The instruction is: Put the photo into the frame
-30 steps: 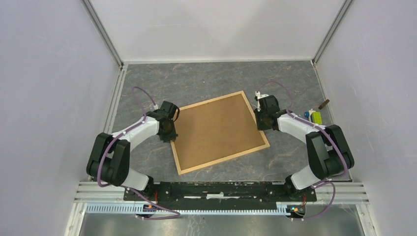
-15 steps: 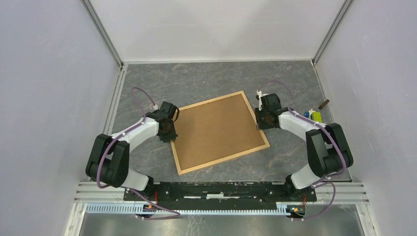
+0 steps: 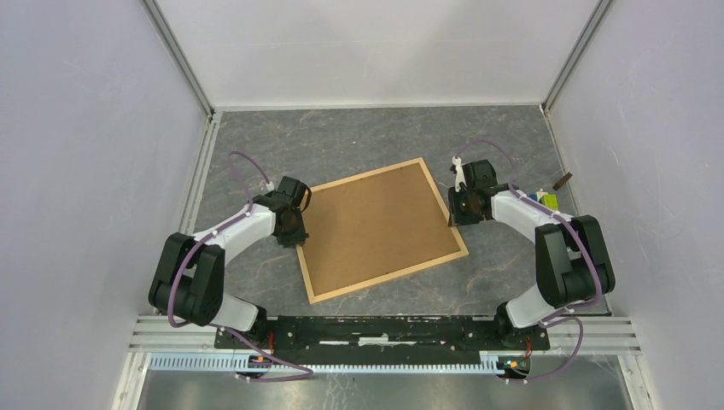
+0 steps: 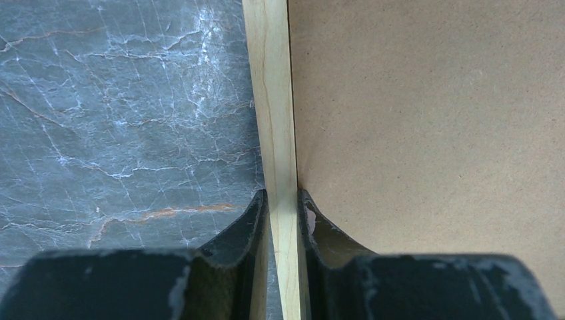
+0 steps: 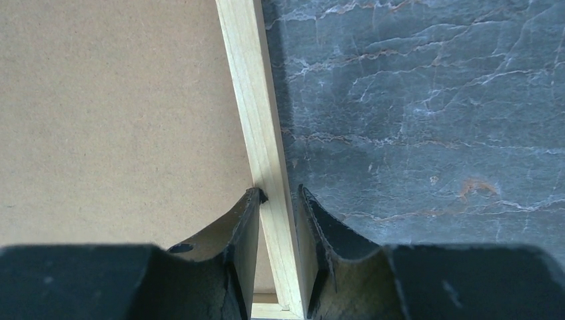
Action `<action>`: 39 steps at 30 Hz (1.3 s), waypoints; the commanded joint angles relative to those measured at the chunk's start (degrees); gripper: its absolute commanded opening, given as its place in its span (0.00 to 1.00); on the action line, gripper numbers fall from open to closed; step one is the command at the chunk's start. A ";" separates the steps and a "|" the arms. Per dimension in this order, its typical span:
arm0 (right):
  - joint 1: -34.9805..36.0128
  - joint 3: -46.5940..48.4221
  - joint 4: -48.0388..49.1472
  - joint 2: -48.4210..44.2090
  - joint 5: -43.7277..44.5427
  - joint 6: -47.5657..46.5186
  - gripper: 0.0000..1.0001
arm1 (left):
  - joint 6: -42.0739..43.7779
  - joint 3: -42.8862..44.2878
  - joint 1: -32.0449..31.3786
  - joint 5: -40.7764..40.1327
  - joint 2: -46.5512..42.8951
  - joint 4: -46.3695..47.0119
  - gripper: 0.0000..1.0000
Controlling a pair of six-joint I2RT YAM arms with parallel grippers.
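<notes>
Light-wood frame (image 3: 389,277) flat on worktop (image 3: 359,141), brown backing board (image 3: 380,226) up. Left hand (image 4: 281,200) clamped on its 9 o'clock rail; right hand (image 5: 278,193) straddles the 3 o'clock rail, grip unclear.

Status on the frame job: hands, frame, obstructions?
Left hand clamped on frame, left rail. Right hand astride right rail, grip unclear. Frame flat, backing board up; photo not visible. Small items by right wall, apart from frame.

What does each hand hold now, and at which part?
Left hand grips the frame by its left rail. Right hand straddles the right rail; grip unclear.
</notes>
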 commanded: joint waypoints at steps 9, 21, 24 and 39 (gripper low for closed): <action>2.71 -2.50 1.25 5.33 4.60 -0.23 0.31 | -0.89 -1.20 -0.05 1.46 0.71 -0.24 0.02; 9.18 -4.80 -0.09 11.63 8.03 1.14 0.35 | -0.40 -0.20 -0.94 2.03 1.11 -0.34 0.02; 8.19 0.00 -1.72 6.52 5.16 0.39 0.38 | 0.12 -0.15 -0.97 1.38 1.07 -0.61 0.02; 0.71 28.77 -3.33 15.89 -0.67 -0.39 0.36 | 3.79 0.78 -1.09 -0.70 0.82 -1.75 0.02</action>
